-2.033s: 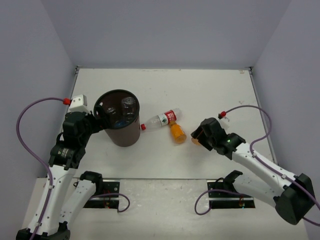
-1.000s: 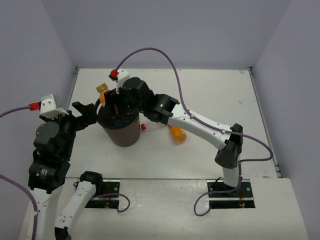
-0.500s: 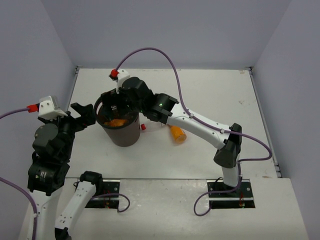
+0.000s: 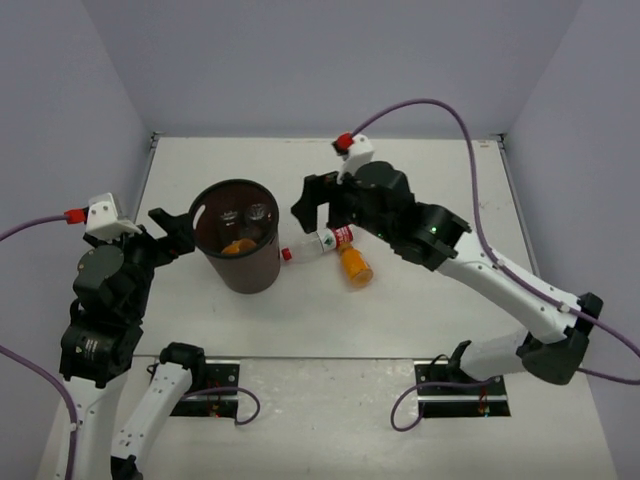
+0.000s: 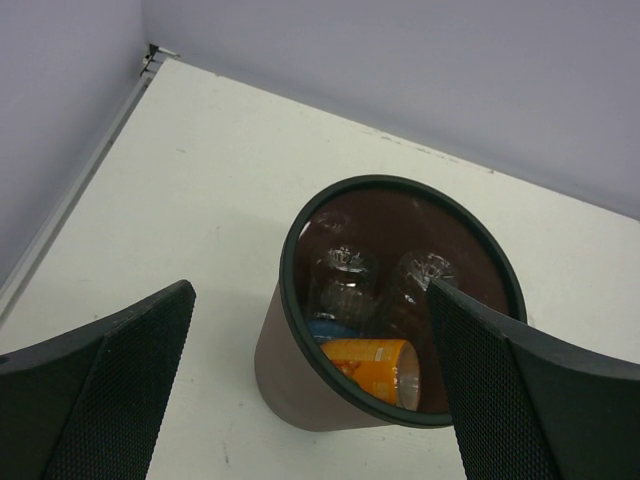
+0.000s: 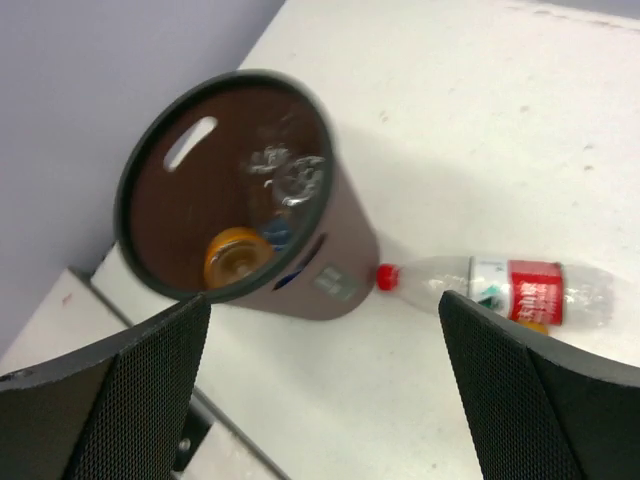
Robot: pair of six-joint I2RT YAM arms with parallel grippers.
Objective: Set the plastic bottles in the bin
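Bin (image 4: 246, 276) stands on counter (image 4: 420, 180) w/ an orange bottle (image 4: 238, 246) and clear bottles (image 5: 340, 285) inside. Red-labelled bottle (image 4: 322, 241) and second orange bottle (image 4: 354, 265) lie just beside it. Right gripper (image 4: 312, 205) is above them, jaws apart, empty. Left gripper (image 4: 172, 230) is also spread wide, near the bin.

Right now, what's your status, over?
Left hand open, right hand open, both empty. Bin holds orange bottle, clear bottles. Red-capped bottle, second orange bottle on table. Nothing blocking.
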